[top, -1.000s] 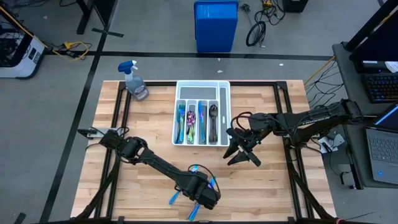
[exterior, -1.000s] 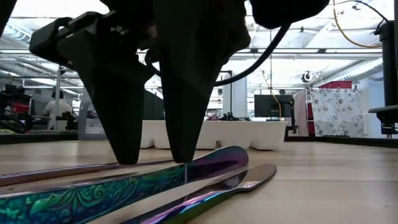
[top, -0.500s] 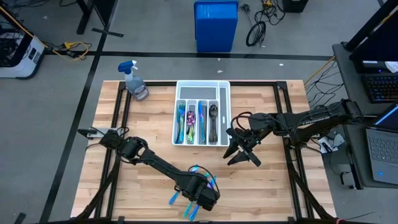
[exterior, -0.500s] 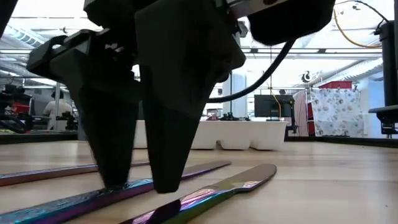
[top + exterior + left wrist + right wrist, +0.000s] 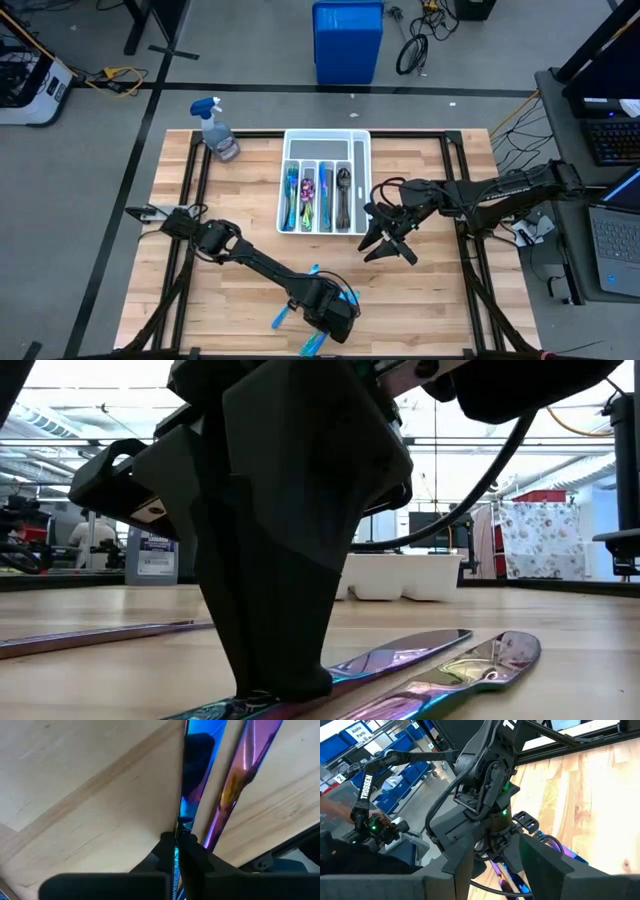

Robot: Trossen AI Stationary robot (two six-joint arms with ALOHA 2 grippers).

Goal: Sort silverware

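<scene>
A light wooden tabletop (image 5: 240,200) framed by black rails is seen from above, with two dark robot arms reaching over it. Near the tabletop's front edge, a little right of its middle, the left gripper (image 5: 333,318) is pressed down to the wood, its two fingers (image 5: 170,851) pinched together on the thin edge of an iridescent blue-purple knife (image 5: 192,775) — the blade is seen running straight out from between the fingertips. Just beside that knife, a second slim iridescent piece in purple and gold (image 5: 239,780) is laid flat on the wood, untouched. One more blue-teal piece of cutlery (image 5: 280,318) is lying near the gripper.

From table height, the clamped knife is shown under the closed dark fingers, with a rainbow-sheened handle (image 5: 460,672) lying beside it and another long purple piece (image 5: 95,634) resting farther off.

At the middle of the tabletop's back edge, a white compartmented plastic tray (image 5: 361,185) is placed, its slots already filled with blue-teal, purple and dark metal cutlery. A clear spray bottle with a blue trigger (image 5: 217,130) is stood at the back-left corner.

The right gripper (image 5: 390,245) is held above the wood just right of the tray — its claw is partly open and nothing is gripped.
</scene>
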